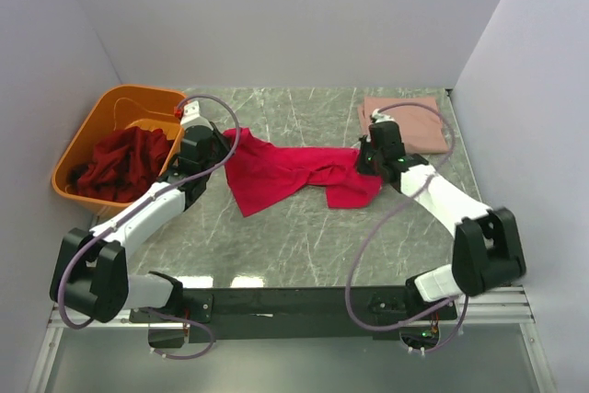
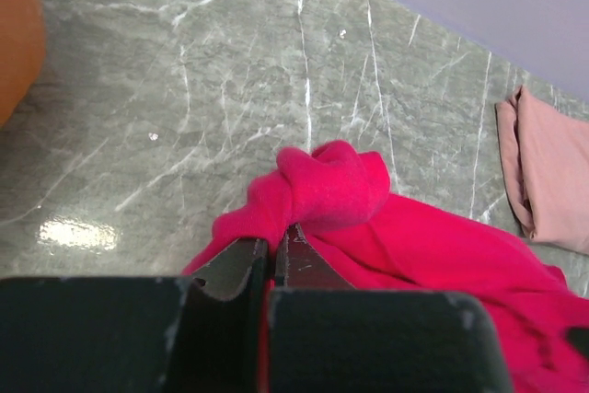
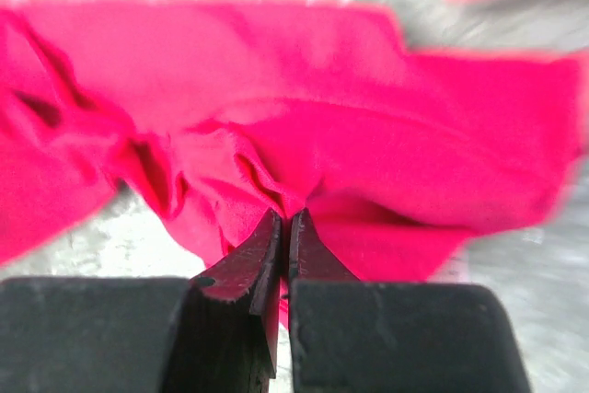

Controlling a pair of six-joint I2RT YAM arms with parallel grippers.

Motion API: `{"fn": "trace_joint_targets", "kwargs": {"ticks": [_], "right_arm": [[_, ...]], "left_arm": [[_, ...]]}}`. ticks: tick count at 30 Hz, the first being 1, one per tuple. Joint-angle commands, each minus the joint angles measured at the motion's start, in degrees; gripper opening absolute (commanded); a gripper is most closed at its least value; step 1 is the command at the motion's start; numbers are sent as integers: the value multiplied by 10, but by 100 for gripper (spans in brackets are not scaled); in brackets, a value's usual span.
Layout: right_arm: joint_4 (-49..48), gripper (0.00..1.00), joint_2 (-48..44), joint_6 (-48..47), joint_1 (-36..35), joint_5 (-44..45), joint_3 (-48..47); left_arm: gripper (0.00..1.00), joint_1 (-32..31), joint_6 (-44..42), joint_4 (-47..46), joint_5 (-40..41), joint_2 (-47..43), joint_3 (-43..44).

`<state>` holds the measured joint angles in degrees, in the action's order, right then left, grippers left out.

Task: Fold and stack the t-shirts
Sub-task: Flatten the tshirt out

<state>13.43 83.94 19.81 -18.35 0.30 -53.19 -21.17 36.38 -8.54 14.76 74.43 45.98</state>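
Observation:
A crimson-pink t-shirt (image 1: 285,172) lies crumpled across the middle of the marble table, stretched between both grippers. My left gripper (image 1: 224,142) is shut on its left end; in the left wrist view the jaws (image 2: 281,235) pinch a bunched fold of the crimson cloth (image 2: 331,186). At the shirt's right end, my right gripper (image 1: 364,161) is also shut, with cloth (image 3: 368,135) nipped between the jaws (image 3: 288,220). A pale salmon-pink t-shirt (image 1: 409,121) lies folded flat at the back right, seen also from the left wrist (image 2: 552,181). Dark maroon t-shirts (image 1: 120,165) are heaped in the tub.
The orange plastic tub (image 1: 120,98) stands at the table's left edge, just left of my left arm; its side shows in the left wrist view (image 2: 14,34). Pale walls enclose the table at the back and on both sides.

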Motion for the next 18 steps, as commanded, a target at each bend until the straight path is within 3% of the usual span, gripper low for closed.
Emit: {"fn": "trace_joint_targets", "kwargs": {"ticks": [1, 9, 15, 18], "right_arm": [[36, 0, -75, -20, 0, 107, -30], [79, 0, -186, -64, 1, 148, -51], [123, 1, -222, -33, 0, 103, 8], [137, 9, -225, -31, 1, 55, 54]], "left_arm": [[0, 3, -17, -17, 18, -37, 25], [0, 3, -33, -37, 11, -103, 37], [0, 3, -17, 1, 47, -110, 15], [0, 3, -4, 23, 54, -107, -11]]}}
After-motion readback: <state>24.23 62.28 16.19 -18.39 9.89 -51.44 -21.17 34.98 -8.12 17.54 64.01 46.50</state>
